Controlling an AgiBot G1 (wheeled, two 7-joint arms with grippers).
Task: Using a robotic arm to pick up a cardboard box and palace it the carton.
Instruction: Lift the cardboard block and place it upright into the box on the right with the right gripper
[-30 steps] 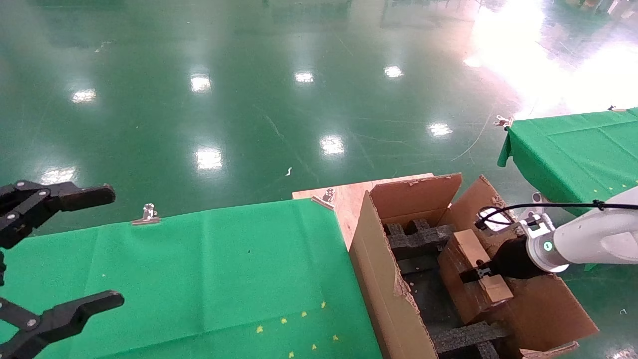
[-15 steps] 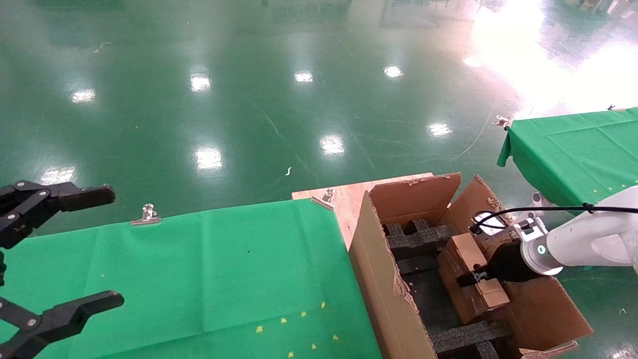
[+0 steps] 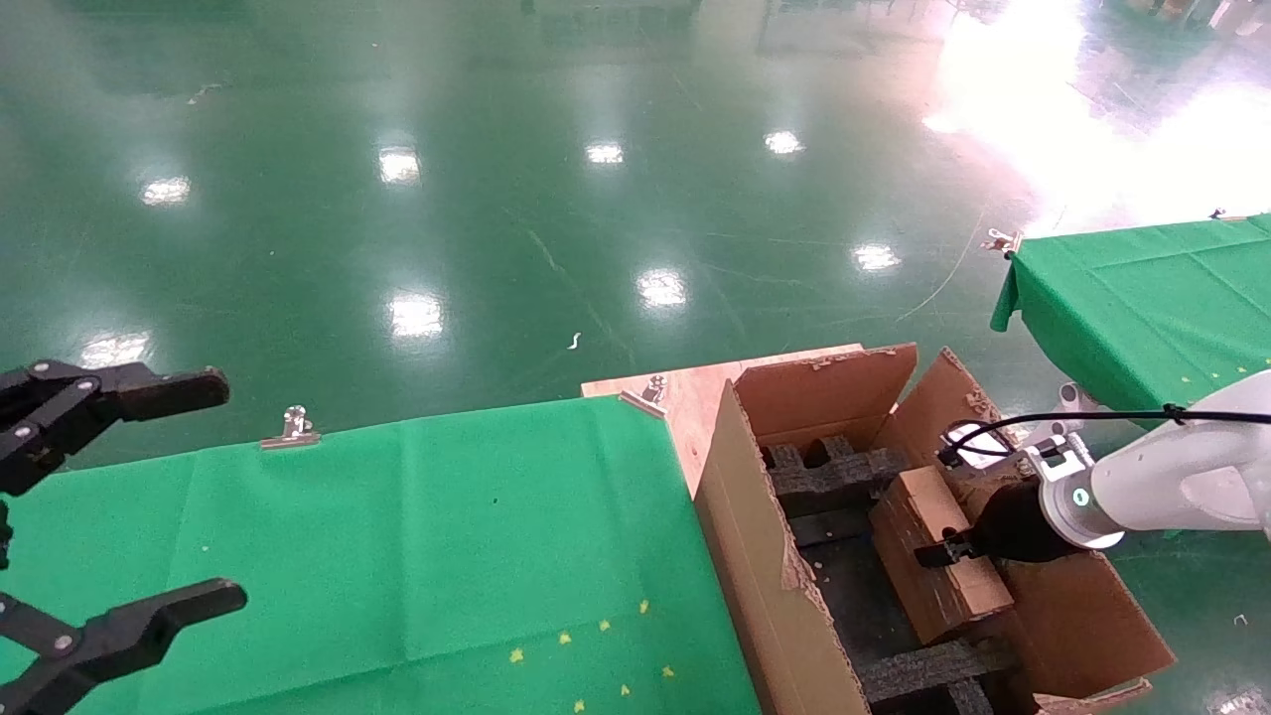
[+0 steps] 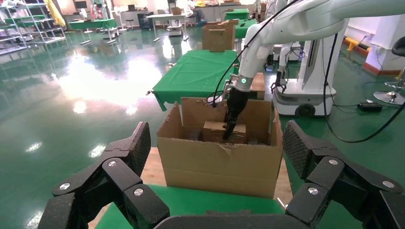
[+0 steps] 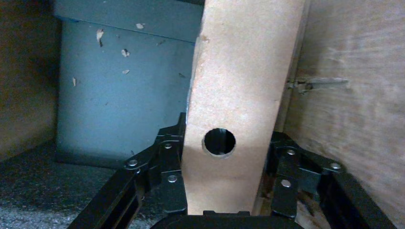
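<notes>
Fingers of the right gripper were opening on the cardboard box, best released slowly in the carton.

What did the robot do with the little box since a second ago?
The right claw, opening on the cardboard box, left it where it sat in the carton, beside the black foam. It is letting go. The left claw stayed open over the green table, and the carton did not move.
</notes>
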